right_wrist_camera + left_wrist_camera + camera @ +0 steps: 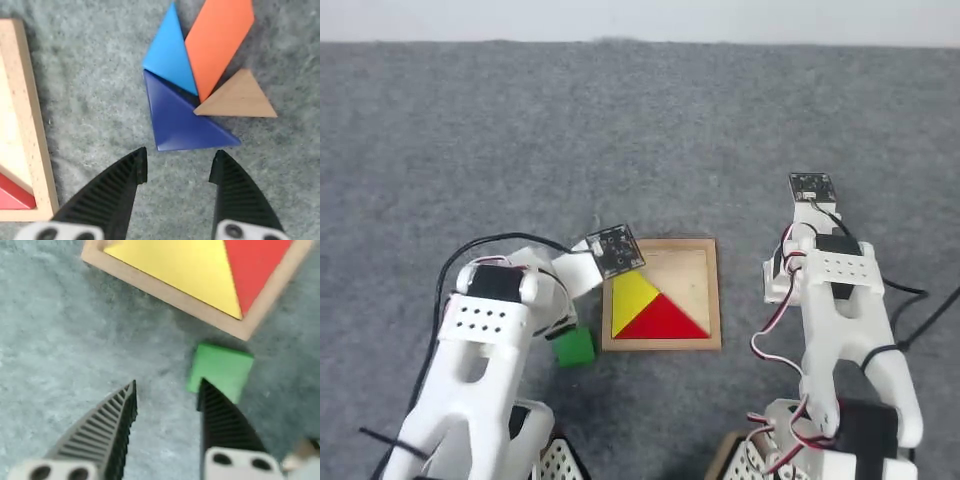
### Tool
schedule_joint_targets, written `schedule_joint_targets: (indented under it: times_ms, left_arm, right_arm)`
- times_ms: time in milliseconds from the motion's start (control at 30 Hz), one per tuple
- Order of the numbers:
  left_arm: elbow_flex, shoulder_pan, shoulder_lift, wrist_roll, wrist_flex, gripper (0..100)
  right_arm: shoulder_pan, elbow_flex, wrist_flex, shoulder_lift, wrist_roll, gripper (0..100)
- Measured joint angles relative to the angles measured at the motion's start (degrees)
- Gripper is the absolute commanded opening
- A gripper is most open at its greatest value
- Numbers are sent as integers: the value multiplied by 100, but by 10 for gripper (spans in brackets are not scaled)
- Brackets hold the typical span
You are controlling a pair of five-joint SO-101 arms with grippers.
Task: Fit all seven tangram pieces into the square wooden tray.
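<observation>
Lying on the desk (720, 150) beside the square wooden tray (660, 344), which holds a yellow triangle (630, 292) and a red triangle (662, 320), the green square (222, 367) is at one finger of the open, empty left hand (168, 385). The right hand (181, 151), open too, hangs near the dark blue triangle (177, 117).

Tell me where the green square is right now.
In the high view, the green square lies on the grey mat just off the near left corner of the wooden tray, beside the left gripper.
</observation>
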Motion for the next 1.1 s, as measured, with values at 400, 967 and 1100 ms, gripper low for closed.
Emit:
schedule_joint_targets:
  times_ms: [400, 967, 1100]
  left_arm:
    - [1407, 176, 0, -378, -985, 279]
    - [1143, 176, 1196, -360, -1635, 234]
    - [800, 202, 1776, -352, -1565, 175]
  right_arm:
    - [0, 0, 0, 0, 0, 204]
    - [0, 0, 0, 0, 0, 203]
    - [0, 0, 0, 0, 0, 203]
